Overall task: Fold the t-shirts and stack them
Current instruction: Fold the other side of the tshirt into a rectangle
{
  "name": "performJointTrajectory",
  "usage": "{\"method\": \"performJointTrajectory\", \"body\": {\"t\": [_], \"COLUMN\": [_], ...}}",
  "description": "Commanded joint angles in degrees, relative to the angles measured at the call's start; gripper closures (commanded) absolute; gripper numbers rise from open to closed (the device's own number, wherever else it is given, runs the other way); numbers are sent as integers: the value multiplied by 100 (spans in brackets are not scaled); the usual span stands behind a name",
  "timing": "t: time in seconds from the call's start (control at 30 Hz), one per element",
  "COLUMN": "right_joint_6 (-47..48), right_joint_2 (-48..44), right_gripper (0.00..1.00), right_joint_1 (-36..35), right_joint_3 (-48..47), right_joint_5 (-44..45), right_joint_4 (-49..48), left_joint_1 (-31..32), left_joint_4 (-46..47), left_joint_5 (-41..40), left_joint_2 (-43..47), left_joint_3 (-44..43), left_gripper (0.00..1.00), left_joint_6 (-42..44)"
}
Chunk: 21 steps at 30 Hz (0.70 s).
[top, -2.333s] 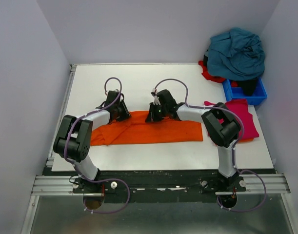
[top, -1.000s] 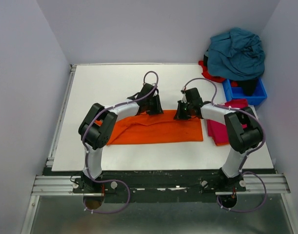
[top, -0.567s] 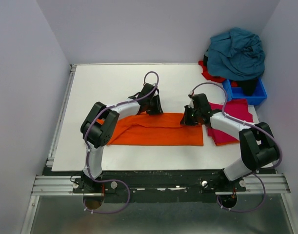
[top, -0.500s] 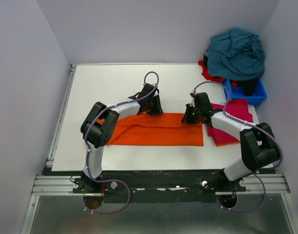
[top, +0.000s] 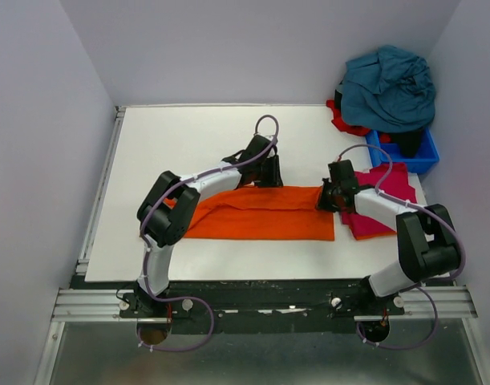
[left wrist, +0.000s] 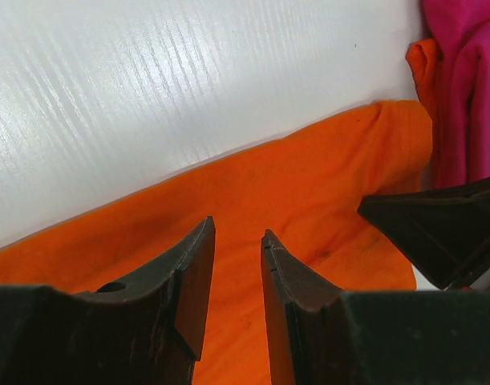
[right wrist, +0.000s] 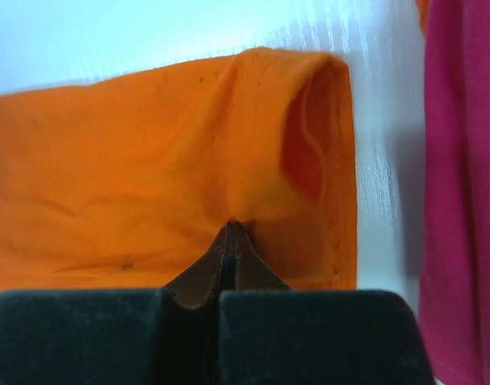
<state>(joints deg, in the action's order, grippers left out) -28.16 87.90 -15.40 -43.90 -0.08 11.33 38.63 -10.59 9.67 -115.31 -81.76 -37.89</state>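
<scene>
Orange t-shirt (top: 261,218), long axis left-right
Right end is touched by pressed-together right gripper (right wrist: 231,228); left gripper (left wrist: 237,229) is spread above mid-length.

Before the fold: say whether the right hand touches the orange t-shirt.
Touching. Right wrist view: right hand's shut tips press the orange t-shirt, puckering it.

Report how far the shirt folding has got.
Done: the magenta t-shirt looks folded, lying at right. In hand: the orange t-shirt, folded into a long strip, its right end pinched by the right tool; left tool open above it. Left: the teal t-shirt and red t-shirt, heaped.
</scene>
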Motion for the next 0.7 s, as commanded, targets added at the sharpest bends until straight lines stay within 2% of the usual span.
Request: {"method": "performJointTrajectory", "body": {"t": [0.0,0.23,0.4,0.53,0.67], "right_joint_6": [-251,-374,-479,-760,-1287], "right_joint_2": [-273,-721,-134,192,-79], "right_gripper": [99,99,99,99,99], "right_joint_1": [-16,-7,54,142,239], "right_joint_3": [102,-364,-778,-691,-304], "right_joint_5": [420,983,1097,1071,1536], "right_joint_4": [483,985,1020,1072,1231], "left_joint_1": [4,-5,-5,-14,-57], "left_joint_4": [-57,-84,31,30,232], "left_joint_5": [-27,-53,-149,-430,-501], "left_joint_2": [-185,-54,228,219,149], "left_joint_3": [-130,-122,186,502,819], "left_gripper": [59,59,59,59,60], "left_joint_6": [97,168,142,36,-104]}}
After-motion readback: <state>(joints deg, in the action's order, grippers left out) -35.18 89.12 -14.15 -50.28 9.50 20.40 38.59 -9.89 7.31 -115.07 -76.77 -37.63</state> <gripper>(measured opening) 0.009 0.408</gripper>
